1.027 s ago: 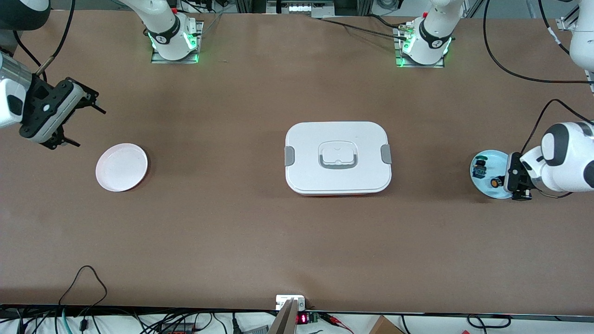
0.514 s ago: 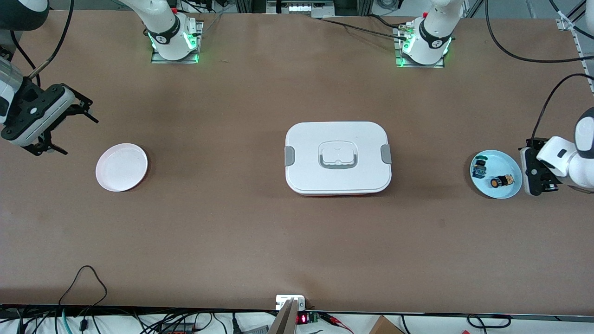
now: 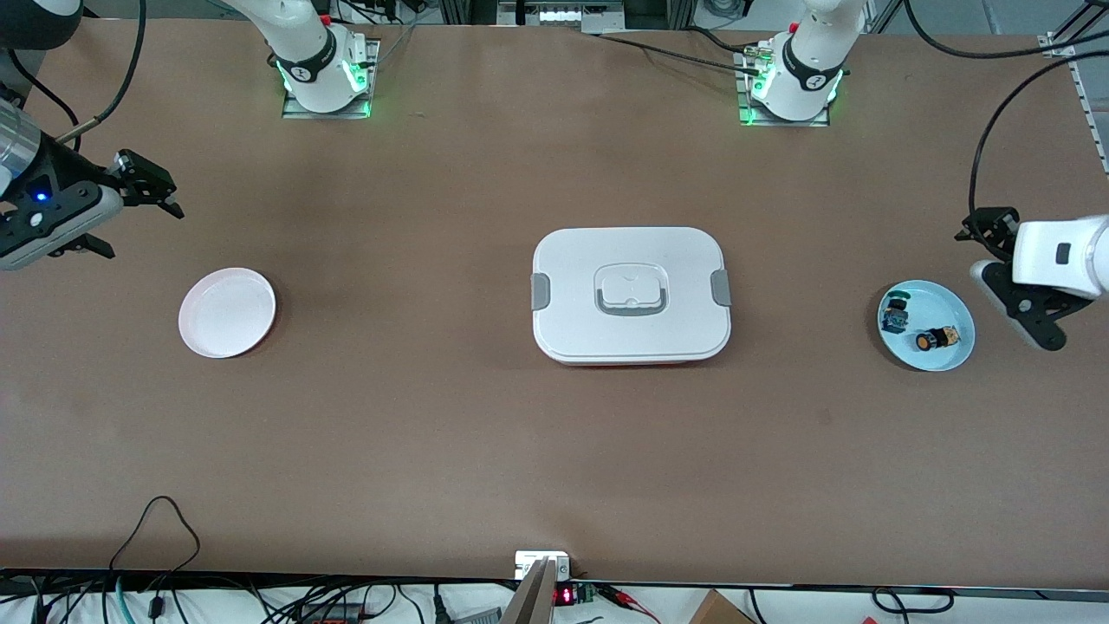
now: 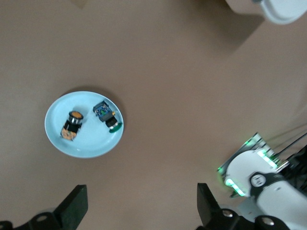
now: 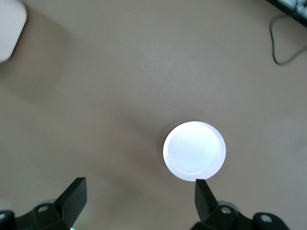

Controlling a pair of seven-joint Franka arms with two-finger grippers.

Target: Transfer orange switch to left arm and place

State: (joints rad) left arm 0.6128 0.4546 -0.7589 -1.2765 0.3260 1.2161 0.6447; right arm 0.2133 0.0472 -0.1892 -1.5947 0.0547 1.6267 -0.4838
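The orange switch [image 3: 936, 339] lies on a light blue plate [image 3: 944, 308] at the left arm's end of the table, beside a small dark switch with blue and green parts [image 3: 895, 316]. In the left wrist view the orange switch [image 4: 72, 126] lies on that plate [image 4: 91, 143]. My left gripper [image 3: 1009, 277] hangs open and empty over the table beside the plate; its fingers stand wide apart [image 4: 142, 211]. My right gripper [image 3: 137, 227] is open and empty over the table at the right arm's end [image 5: 141, 206]. The white box [image 3: 631, 295] stands mid-table.
A white round plate [image 3: 227, 312] lies empty near the right gripper and shows in the right wrist view [image 5: 194, 151]. The arm bases [image 3: 325, 74] [image 3: 793, 82] stand at the table's back edge. A box corner shows in the right wrist view [image 5: 9, 28].
The left gripper has pulled away from the blue plate toward the table's end, uncovering the orange switch. The right gripper has turned nearly in place at its end of the table.
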